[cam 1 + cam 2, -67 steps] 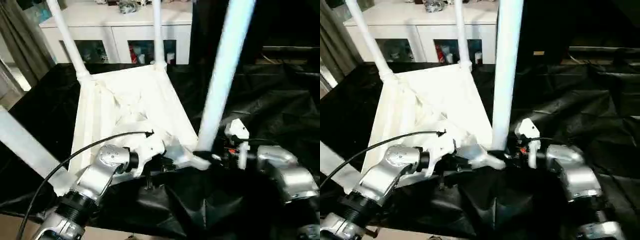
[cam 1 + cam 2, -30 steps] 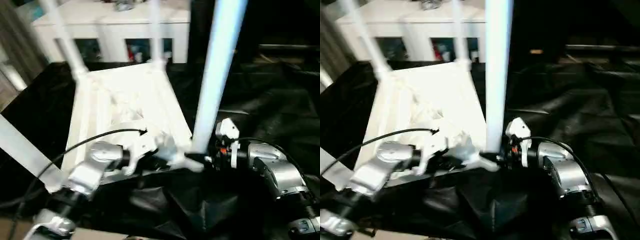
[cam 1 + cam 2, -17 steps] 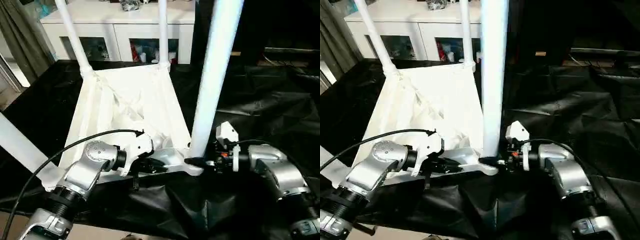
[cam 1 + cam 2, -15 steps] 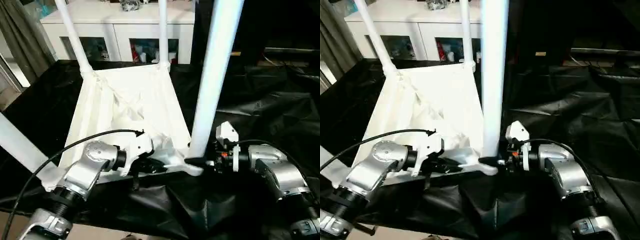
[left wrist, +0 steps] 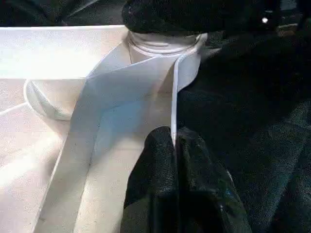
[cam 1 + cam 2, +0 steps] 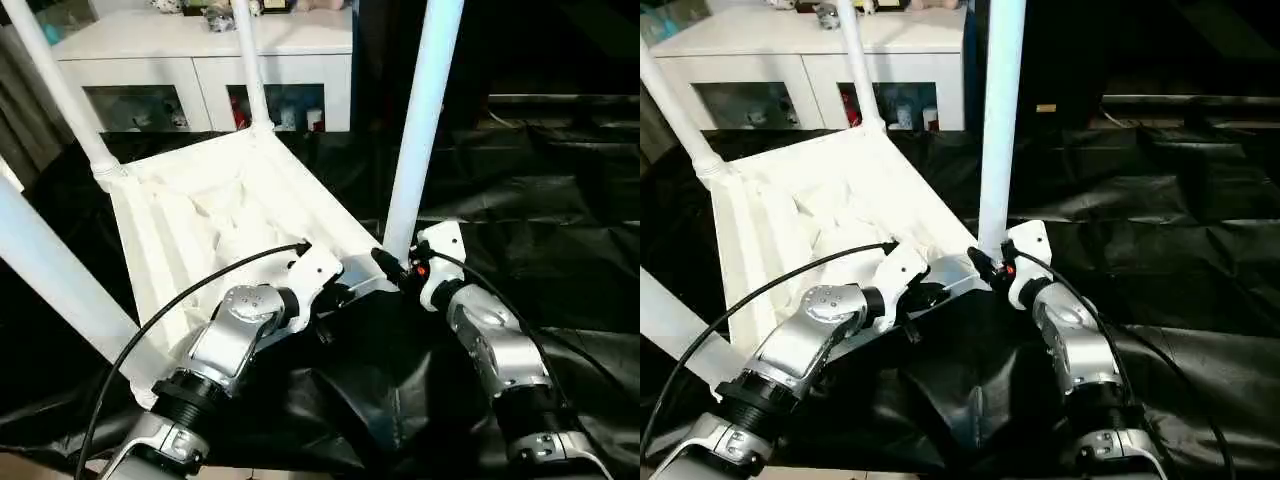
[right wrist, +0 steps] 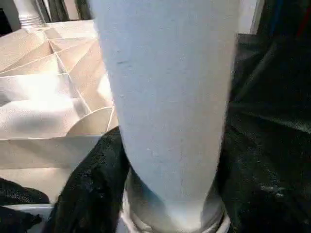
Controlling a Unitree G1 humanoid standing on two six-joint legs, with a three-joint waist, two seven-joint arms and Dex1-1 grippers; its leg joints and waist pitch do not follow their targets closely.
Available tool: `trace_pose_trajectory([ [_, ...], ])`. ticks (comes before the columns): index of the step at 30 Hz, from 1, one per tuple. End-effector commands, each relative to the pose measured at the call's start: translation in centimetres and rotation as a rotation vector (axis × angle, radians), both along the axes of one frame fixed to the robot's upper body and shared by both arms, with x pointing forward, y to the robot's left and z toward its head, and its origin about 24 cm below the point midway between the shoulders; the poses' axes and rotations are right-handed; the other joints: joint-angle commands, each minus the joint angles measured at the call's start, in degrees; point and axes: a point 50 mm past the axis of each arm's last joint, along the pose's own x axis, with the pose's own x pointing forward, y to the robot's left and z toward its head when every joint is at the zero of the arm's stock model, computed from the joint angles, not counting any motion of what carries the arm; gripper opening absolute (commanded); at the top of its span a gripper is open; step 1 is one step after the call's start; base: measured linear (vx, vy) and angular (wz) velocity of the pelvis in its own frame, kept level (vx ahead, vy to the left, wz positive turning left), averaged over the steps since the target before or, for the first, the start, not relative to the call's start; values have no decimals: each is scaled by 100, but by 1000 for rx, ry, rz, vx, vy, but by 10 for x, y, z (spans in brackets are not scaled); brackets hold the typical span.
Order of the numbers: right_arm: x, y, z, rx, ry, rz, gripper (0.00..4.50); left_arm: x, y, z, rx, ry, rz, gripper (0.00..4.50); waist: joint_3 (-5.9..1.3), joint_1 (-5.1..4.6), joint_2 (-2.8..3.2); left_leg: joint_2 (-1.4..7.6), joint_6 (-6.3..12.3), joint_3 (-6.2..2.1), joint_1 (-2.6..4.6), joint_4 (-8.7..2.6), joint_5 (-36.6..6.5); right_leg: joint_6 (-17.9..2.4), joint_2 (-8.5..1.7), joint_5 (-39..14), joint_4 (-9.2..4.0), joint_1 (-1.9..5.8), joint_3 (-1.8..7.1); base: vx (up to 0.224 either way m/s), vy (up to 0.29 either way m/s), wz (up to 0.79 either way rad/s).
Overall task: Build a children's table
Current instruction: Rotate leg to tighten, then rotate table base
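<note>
Left eye view: mid-frame, the left gripper [image 6: 335, 297] is pinching the upturned tabletop [image 6: 215, 225]'s thin stiff rim while the right gripper [image 6: 392, 268] is clasping a light, slippery leg [image 6: 418, 125] near its socket.

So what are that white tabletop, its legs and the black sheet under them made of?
Tabletop: looks like moulded white plastic, matte, with thin ribs across its underside. Legs: smooth white tubes, probably the same plastic, slightly glossy. Sheet: thin black plastic film by its shiny creases, though coated cloth is possible.
</note>
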Motion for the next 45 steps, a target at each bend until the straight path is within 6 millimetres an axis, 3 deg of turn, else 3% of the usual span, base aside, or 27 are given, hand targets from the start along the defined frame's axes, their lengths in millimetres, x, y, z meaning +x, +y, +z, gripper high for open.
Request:
trace_pose_trajectory([
  [1,-15,35,-16,34,86,195,285,-3,-24,19,-88,-85,-85,0,-328,32,-115,181,176,-141,69,-466,-1906,-954,-191,-2104,-464,222,152,0,0,0],
  [4,-18,8,-1,6,33,297,297,-10,-17,19,-86,-98,-157,0,-338,72,-114,197,272,-123,85,-449,-1818,-1034,-191,-1850,-445,234,166,0,0,0],
  [7,-19,-4,4,-16,20,319,297,-13,-15,19,-86,-102,-171,0,-356,111,-136,196,430,-110,52,-415,-1500,-1155,-206,-1519,-397,267,167,0,0,0],
  [8,-19,-15,7,-30,10,317,297,-15,-14,19,-92,-104,-178,0,-359,125,-134,198,468,-106,51,-405,-1397,-1190,-205,-1462,-389,269,167,0,0,0],
  [9,-19,-41,18,-43,-7,299,297,-19,-12,19,-108,-108,-180,0,-361,135,-148,200,487,-106,48,-401,-1331,-1196,-205,-1426,-385,282,164,0,0,0],
  [10,-19,-44,20,-45,-9,298,297,-20,-12,19,-112,-105,-181,0,-361,163,-149,212,543,-105,48,-389,-1273,-1211,-205,-1367,-376,285,168,0,0,0],
  [11,-23,-65,30,-58,-14,309,297,-24,-10,17,-111,-93,-188,0,-359,171,-152,209,572,-96,50,-383,-1261,-1228,-203,-1363,-378,285,169,0,0,0],
  [12,-25,-69,32,-61,-13,320,308,-26,-9,16,-105,-93,-192,44,-374,225,-137,228,626,-92,75,-367,-1179,-1252,-204,-1274,-370,274,176,0,0,0],
  [15,-37,-83,39,-106,3,387,308,-29,-5,16,-125,-96,-161,55,-357,275,-132,216,704,-88,36,-357,-1122,-1246,-203,-1295,-367,286,169,0,0,0],
  [18,-48,-94,44,-126,22,426,308,-35,0,22,-173,-117,-128,90,-333,315,-131,238,640,-93,52,-389,-1325,-1191,-201,-1621,-413,270,162,0,0,0],
  [22,-58,-94,46,-127,45,455,308,-48,12,31,-214,-146,-69,122,-297,290,-183,243,478,-114,55,-428,-1626,-954,-201,-2237,-471,253,160,0,0,0],
  [25,-65,-90,45,-97,71,490,308,-58,19,34,-234,-139,-56,144,-262,275,-169,237,410,-122,63,-452,-1800,-826,-187,-2535,-495,225,168,0,0,0],
  [26,-73,-79,42,-63,106,550,308,-75,24,33,-258,-105,-60,153,-196,264,-209,249,405,-129,51,-486,-1926,-743,-188,-2710,-535,192,178,0,0,0],
  [27,-73,-79,42,-63,106,550,308,-75,24,33,-258,-105,-60,167,-214,272,-176,257,368,-147,66,-488,-1964,-733,-195,-2738,-510,199,179,0,0,0],
  [29,-81,-64,37,-20,137,613,308,-98,29,29,-267,-44,-70,191,-150,241,-223,239,312,-140,78,-506,-2173,-617,-166,-3036,-567,133,181,0,0,0],
  [31,-83,-53,35,7,142,635,308,-110,33,24,-269,-8,-67,198,-106,183,-210,245,234,-176,47,-563,-2349,-542,-165,-3168,-574,135,181,0,0,0],
  [32,-81,-40,31,35,140,642,308,-122,38,21,-285,30,-36,207,-32,163,-306,234,181,-165,90,-559,-2550,-420,-158,-3501,-637,46,189,0,0,0],
  [33,-80,-39,31,36,139,641,308,-122,39,21,-285,31,-33,207,-38,152,-269,236,120,-180,99,-558,-2592,-430,-181,-3551,-617,46,198,0,0,0],
  [35,-68,-26,25,44,116,571,308,-132,49,20,-294,45,36,236,46,82,-323,229,-44,-222,82,-601,-2865,-300,-180,-3888,-676,7,176,0,0,0],
  [36,-64,-23,24,42,107,549,308,-134,51,20,-293,51,47,236,51,65,-318,223,-86,-231,88,-607,-2921,-281,-177,-3906,-686,5,169,0,0,0],
  [37,-59,-21,23,39,98,514,308,-138,56,20,-289,58,61,242,74,38,-385,231,-140,-250,74,-624,-2991,-236,-171,-3880,-682,12,164,0,0,0],
  [38,-47,-19,21,20,79,438,308,-144,65,19,-279,69,87,247,122,22,-407,231,-187,-247,99,-643,-3105,-269,-163,-3857,-705,-36,169,0,0,0],
  [40,-40,-19,20,4,66,391,308,-148,70,18,-271,77,102,270,168,-22,-393,224,-259,-272,91,-666,-3306,-247,-171,-3953,-707,-22,143,0,0,0],
  [41,-30,-18,19,9,56,328,308,-157,81,18,-255,89,124,278,176,-30,-456,224,-271,-281,101,-666,-3313,-217,-184,-3926,-699,-10,147,0,0,0],
  [45,-4,-22,20,17,27,105,308,-179,109,20,-252,127,187,314,227,-37,-437,252,-396,-285,124,-730,-3443,-369,-152,-3537,-674,-21,170,0,0,0],
])
